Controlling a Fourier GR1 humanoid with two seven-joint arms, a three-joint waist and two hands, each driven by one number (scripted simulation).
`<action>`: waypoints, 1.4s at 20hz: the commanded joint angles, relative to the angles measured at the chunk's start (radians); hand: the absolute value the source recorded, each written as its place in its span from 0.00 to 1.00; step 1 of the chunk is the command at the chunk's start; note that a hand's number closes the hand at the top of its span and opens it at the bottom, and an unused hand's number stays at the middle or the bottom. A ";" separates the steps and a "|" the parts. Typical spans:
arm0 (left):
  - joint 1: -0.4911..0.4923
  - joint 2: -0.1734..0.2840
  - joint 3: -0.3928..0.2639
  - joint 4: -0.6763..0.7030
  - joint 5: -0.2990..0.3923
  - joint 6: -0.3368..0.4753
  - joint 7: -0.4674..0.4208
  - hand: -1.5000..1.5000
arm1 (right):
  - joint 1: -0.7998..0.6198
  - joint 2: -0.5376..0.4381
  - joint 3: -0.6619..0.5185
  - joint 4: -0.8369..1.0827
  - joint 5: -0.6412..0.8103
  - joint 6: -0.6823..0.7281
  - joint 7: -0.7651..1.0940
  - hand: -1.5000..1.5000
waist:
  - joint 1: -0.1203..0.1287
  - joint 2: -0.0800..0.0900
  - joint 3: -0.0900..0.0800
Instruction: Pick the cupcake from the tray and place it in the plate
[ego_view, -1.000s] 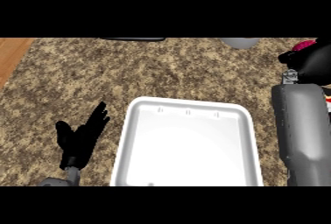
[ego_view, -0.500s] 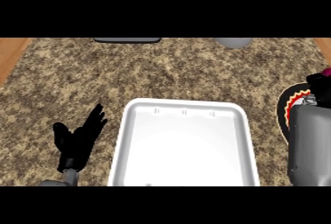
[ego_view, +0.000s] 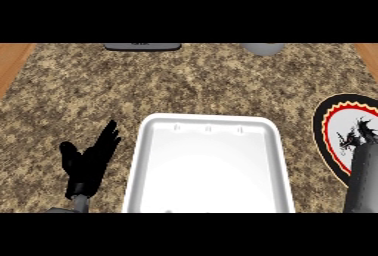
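Observation:
The white tray (ego_view: 148, 150) lies in the lower middle of the speckled counter, and nothing shows inside it. No cupcake is visible anywhere. At the right edge sits the plate (ego_view: 329, 131), with a black rim, a red and yellow band and a white centre. My right forearm (ego_view: 363, 180) rises from the lower right corner. My right hand (ego_view: 357, 136) is out of view, and whatever it may hold is hidden. My left hand (ego_view: 88, 164) rests open, fingers up, just left of the tray.
A dark flat object (ego_view: 142, 46) and a grey round object (ego_view: 262, 48) sit at the counter's far edge. Wooden strips border the counter at the far left (ego_view: 11, 62) and far right (ego_view: 367, 50).
My right arm has drawn back toward the lower right, and more of the plate shows now. The pink thing by the right hand one second ago is gone from view. The left hand stays put.

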 joint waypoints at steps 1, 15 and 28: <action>0.033 -0.010 -0.011 0.010 -0.001 -0.005 0.008 0.50 | 0.027 -0.028 -0.086 0.048 -0.078 -0.187 0.118 1.00 | -0.001 0.002 -0.004; 0.085 -0.005 -0.005 0.021 -0.024 -0.027 -0.026 0.50 | 0.075 -0.194 -0.134 0.419 -0.855 -0.273 -0.355 0.00 | 0.001 -0.002 -0.004; 0.027 0.006 0.044 0.013 0.003 -0.054 0.035 0.50 | 0.239 -0.036 -0.006 0.033 -1.233 -0.491 -0.615 0.00 | -0.016 -0.007 -0.006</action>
